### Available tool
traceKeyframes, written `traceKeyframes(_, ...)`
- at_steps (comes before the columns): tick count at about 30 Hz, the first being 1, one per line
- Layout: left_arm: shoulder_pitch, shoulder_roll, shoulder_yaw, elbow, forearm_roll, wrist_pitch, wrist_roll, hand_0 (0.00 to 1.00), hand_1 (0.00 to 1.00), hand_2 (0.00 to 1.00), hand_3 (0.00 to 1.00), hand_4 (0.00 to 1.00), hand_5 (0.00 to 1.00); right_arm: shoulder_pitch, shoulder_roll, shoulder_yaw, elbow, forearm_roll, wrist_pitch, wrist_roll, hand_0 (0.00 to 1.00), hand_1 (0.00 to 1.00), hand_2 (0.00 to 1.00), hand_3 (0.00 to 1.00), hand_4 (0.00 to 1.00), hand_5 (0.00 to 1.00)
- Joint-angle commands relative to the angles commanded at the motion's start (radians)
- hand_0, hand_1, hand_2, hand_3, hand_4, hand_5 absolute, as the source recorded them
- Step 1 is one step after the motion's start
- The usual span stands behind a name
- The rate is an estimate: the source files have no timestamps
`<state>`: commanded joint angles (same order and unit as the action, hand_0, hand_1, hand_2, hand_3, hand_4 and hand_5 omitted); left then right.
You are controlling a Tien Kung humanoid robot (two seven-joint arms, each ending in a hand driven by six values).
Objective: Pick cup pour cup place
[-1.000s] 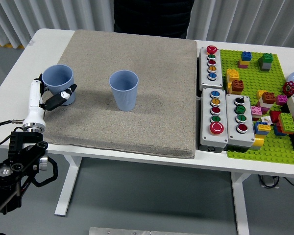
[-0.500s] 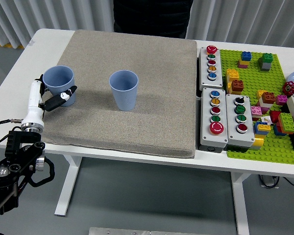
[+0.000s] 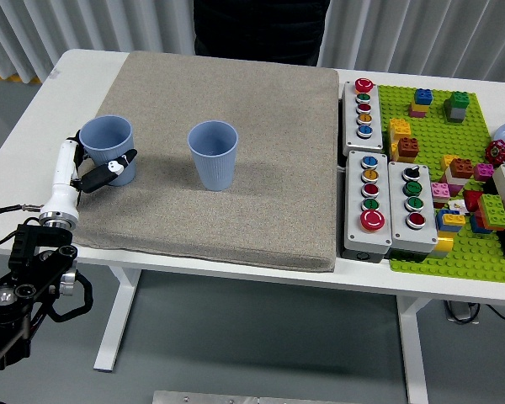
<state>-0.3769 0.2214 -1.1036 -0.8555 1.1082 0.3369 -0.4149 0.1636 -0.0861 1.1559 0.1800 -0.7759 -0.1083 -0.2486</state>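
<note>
Two light blue cups stand upright on a grey mat (image 3: pixel 227 101). The left cup (image 3: pixel 107 145) is near the mat's left edge. The second cup (image 3: pixel 213 153) stands in the middle of the mat. My left hand (image 3: pixel 91 165) reaches in from the lower left with its fingers curled around the left cup, thumb across the cup's front. The cup's base looks close to or on the mat. My right arm is out of view.
Three grey button boxes (image 3: pixel 364 108) (image 3: pixel 369 202) (image 3: pixel 413 206) lie right of the mat. A green baseplate (image 3: pixel 463 252) with several toy bricks fills the far right. A person in dark clothes (image 3: pixel 261 25) stands at the far side.
My left hand and the left cup have shifted slightly to the right. The second cup has not moved.
</note>
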Motion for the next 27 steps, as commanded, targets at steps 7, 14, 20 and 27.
traceKeyframes(7, 0.002, 0.002, -0.017, -0.005, 0.020, -0.018, 0.008, 0.706, 0.708, 0.849, 0.943, 0.996, 0.413, 0.000, 0.000, -0.001, 0.000, 0.002, 0.000, 0.001, 0.724, 0.698, 0.745, 0.704, 0.327, 0.283)
traceKeyframes(14, 0.003, 0.003, -0.032, -0.014, 0.041, -0.022, 0.009, 0.716, 0.718, 0.874, 0.955, 0.998, 0.446, 0.005, -0.001, -0.002, 0.000, 0.006, -0.001, 0.002, 0.723, 0.698, 0.745, 0.704, 0.327, 0.280)
traceKeyframes(20, 0.013, 0.002, -0.046, -0.028, 0.063, -0.032, 0.012, 0.725, 0.727, 0.883, 0.967, 0.998, 0.460, 0.006, -0.001, 0.000, 0.000, 0.005, -0.001, 0.001, 0.724, 0.698, 0.745, 0.704, 0.326, 0.281)
traceKeyframes(27, 0.045, 0.002, -0.075, -0.078, 0.099, -0.051, 0.028, 0.745, 0.759, 0.929, 0.995, 0.998, 0.458, 0.006, -0.002, 0.003, 0.000, 0.001, 0.000, 0.001, 0.724, 0.696, 0.745, 0.705, 0.326, 0.282)
